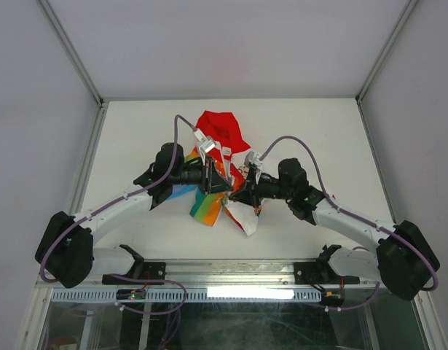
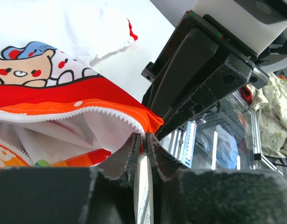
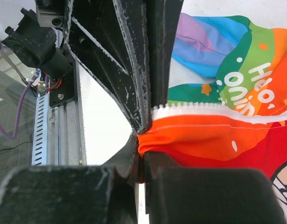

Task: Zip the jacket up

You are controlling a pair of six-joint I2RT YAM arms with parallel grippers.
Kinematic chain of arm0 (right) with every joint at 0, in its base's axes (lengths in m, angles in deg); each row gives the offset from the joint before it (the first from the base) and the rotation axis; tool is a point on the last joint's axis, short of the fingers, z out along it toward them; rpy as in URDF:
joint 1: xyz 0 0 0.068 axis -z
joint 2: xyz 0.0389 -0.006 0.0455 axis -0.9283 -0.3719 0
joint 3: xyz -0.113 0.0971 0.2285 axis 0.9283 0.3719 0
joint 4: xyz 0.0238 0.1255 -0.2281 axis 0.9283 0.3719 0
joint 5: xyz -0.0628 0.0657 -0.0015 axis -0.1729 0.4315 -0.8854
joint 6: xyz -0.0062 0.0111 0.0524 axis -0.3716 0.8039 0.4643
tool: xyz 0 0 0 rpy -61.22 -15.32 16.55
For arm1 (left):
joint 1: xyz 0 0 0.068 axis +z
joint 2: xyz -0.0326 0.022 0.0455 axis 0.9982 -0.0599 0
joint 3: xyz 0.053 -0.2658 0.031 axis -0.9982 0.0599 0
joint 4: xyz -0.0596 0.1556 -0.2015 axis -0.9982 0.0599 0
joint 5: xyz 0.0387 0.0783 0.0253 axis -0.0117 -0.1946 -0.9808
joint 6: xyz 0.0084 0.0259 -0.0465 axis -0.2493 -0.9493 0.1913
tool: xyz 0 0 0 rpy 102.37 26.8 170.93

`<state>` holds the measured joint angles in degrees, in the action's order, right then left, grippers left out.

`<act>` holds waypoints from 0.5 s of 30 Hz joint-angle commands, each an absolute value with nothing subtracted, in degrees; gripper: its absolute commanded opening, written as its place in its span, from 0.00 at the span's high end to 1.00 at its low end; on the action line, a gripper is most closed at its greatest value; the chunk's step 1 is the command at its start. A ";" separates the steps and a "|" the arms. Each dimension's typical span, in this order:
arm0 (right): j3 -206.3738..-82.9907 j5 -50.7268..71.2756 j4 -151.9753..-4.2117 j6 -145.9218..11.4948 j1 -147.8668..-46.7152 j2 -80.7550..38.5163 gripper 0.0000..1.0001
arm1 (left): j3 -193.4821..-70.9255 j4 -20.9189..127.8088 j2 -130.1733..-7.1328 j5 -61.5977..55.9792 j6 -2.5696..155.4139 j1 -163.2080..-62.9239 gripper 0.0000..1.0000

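Jacket [image 1: 207, 206]: bunched at the centre of the table [image 1: 136, 131], hood [image 1: 221, 131] at 12 o'clock.
Wrist views only: zipper teeth [image 2: 87, 114], bear print [image 2: 26, 65].
Left gripper [image 2: 143, 140]: at 9 o'clock, opening beside the orange hem [image 3: 190, 135].
Right gripper [image 3: 141, 161]: at 3 o'clock, pinching the same hem.

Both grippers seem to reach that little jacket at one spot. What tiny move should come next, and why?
Probably close the left gripper on the hem, then ease the two grippers slightly apart to pull the edge straight. The left gripper is opening and the right gripper is shut on the orange edge of the jacket, almost touching, and the zipper teeth beside them lie open and curved, so they likely need straightening before joining.
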<state>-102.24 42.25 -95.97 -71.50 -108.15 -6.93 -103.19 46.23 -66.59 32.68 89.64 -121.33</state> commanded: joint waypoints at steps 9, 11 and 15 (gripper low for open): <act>-102.12 43.26 -94.95 -70.25 -106.52 -2.96 1.00 | -108.70 65.09 -57.08 6.40 84.05 -120.66 0.57; -101.69 42.70 -94.43 -70.40 -106.18 -2.10 1.00 | -110.96 70.61 -57.19 2.98 83.20 -120.53 0.25; -101.47 41.80 -93.38 -70.65 -105.83 -1.31 1.00 | -114.24 79.32 -58.09 2.11 80.54 -120.49 0.02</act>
<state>-101.36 42.53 -92.73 -70.65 -106.23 -3.50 -109.75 68.48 -58.63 7.50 84.15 -120.96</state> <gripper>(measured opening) 0.016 0.968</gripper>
